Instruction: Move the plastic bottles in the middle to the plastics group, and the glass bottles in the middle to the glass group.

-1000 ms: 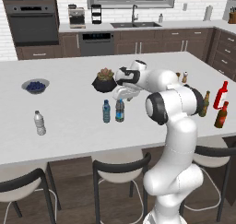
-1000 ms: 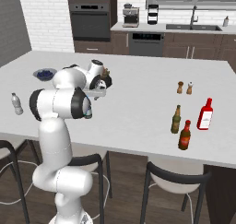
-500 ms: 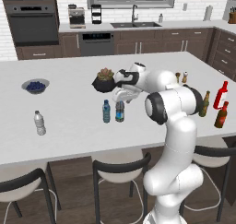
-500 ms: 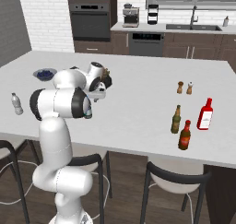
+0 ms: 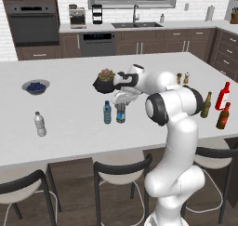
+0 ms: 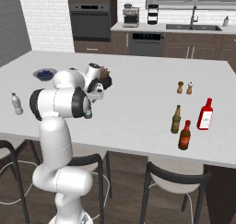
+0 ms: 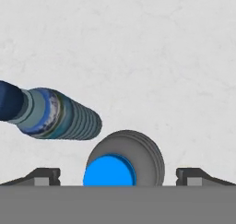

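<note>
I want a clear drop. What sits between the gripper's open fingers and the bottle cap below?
Nothing: in the hand view the blue cap sits between the gripper fingertips, with a second bottle close beside it on the left.

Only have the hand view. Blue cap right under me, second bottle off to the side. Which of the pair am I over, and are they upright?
Observer: Both stand upright, side by side mid-counter. The gripper hangs over the right-hand bottle as the left base view shows them; the other blue-capped bottle is just beside it.
Operator: Where's the plastics spot?
Observer: The white-capped bottle stands alone, well off toward the counter's left end, in front of a blue bowl.
Operator: And glass?
Observer: Opposite end: the tall red bottle, the gold-necked bottle and the small brown bottle stand close together.
</note>
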### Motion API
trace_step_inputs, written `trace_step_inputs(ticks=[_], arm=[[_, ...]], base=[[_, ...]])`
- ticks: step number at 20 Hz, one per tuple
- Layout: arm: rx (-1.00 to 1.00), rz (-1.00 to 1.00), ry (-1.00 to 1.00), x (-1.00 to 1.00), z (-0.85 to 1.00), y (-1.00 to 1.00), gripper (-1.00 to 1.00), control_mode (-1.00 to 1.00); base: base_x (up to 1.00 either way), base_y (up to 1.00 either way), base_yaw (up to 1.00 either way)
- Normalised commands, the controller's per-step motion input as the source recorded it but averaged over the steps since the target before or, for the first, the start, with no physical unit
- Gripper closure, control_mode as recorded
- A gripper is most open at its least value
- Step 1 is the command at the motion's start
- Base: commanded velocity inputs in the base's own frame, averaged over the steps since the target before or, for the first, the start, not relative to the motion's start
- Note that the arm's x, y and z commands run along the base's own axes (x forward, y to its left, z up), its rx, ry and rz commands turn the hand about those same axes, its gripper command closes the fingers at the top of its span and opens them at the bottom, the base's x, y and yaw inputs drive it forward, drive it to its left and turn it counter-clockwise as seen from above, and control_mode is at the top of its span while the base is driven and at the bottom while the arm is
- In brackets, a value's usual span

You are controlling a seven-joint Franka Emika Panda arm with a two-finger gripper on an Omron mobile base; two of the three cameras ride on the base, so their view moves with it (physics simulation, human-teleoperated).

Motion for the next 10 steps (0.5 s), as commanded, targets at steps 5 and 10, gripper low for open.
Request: trace_step_inputs(ticks=[5,10], arm=[[0.0,0.0,0.0,0.0,-0.14,0.0,-1.0,-1.0],[0.0,0.0,0.0,0.0,-0.15,0.0,1.0,-1.0]], base=[[0.0,0.0,0.0],[0.0,0.0,0.0]])
